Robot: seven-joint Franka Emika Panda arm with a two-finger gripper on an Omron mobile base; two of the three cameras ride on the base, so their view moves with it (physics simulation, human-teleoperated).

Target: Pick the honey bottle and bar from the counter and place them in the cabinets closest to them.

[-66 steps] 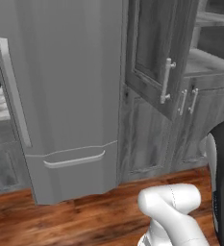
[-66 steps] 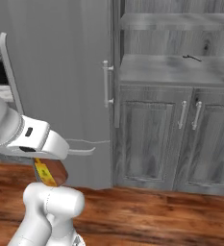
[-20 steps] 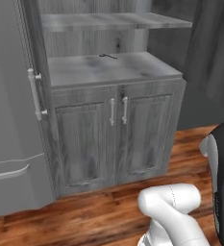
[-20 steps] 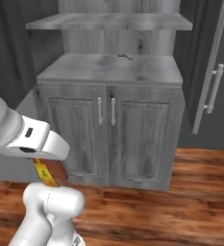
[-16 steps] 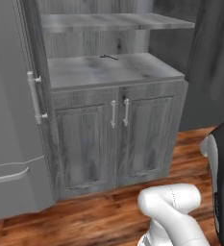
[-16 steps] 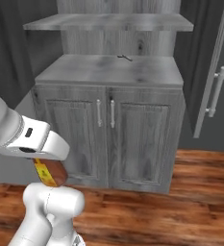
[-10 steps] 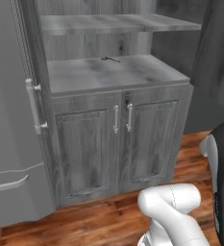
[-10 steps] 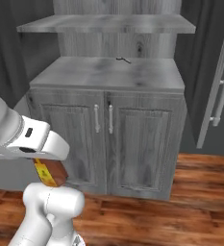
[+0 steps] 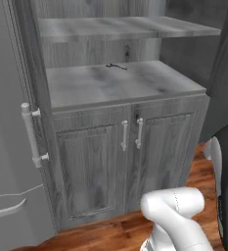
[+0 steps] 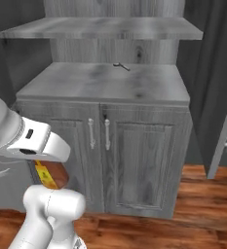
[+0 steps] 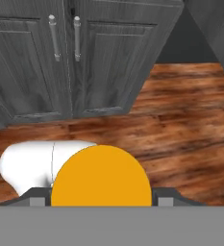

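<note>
**A:** What does the hand view give you that the base views do not?

**B:** The honey bottle end-on. Its yellow-orange cap is a big round disc right in front of the camera, seated between the two dark finger tips of the gripper. The jaws stand partly apart, closed against the bottle's sides, so the bottle is held. Behind it lie a reddish wooden floor and the two lower doors of the cabinets.

**A:** And the right base view?

**B:** There the bottle shows from the side: amber body, yellow label, tucked under the white hand, low and left of the cabinets. The finger tips themselves are hidden behind the hand, so the grip cannot be read from that side.

**A:** The left base view?

**B:** It has the smooth grey fridge on the left with one long handle, just beside the cabinets.

**A:** Count things for me.

**B:** One honey bottle. Two panelled lower doors, each with one silver bar handle, the pair side by side at the middle seam. Two grey wooden shelves open above them: the lower deep one and one upper shelf. One small dark mark lies on the lower shelf near the back wall; what it is I cannot tell.
</note>
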